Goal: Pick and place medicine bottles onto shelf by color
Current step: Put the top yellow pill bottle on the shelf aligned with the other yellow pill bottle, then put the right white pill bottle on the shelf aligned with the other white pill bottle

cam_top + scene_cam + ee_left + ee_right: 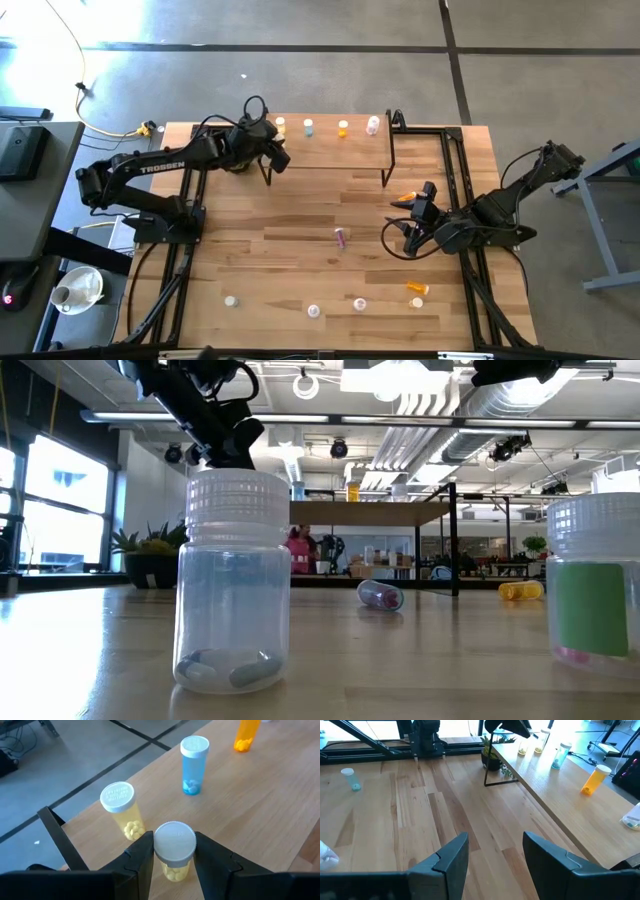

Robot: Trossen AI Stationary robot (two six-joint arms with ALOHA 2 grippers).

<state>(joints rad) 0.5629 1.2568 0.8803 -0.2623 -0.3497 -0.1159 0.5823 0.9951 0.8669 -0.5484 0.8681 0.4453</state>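
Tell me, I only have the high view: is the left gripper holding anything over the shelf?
Observer: Yes. The left wrist view shows the left gripper shut on a yellow medicine bottle, fingers either side of its white cap.
Operator: What stands next to it?
Observer: Another yellow bottle, upright on the shelf and apart from the held one. A blue bottle stands farther along.
Operator: And the right gripper?
Observer: The right gripper is open and empty above bare tabletop.

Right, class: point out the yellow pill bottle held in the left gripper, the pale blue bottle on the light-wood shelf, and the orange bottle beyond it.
Yellow white-capped pill bottle [174, 841]: left wrist view, on its cap.
Pale blue bottle [192, 770]: left wrist view, mid-body.
Orange bottle [246, 734]: left wrist view, mid-body.
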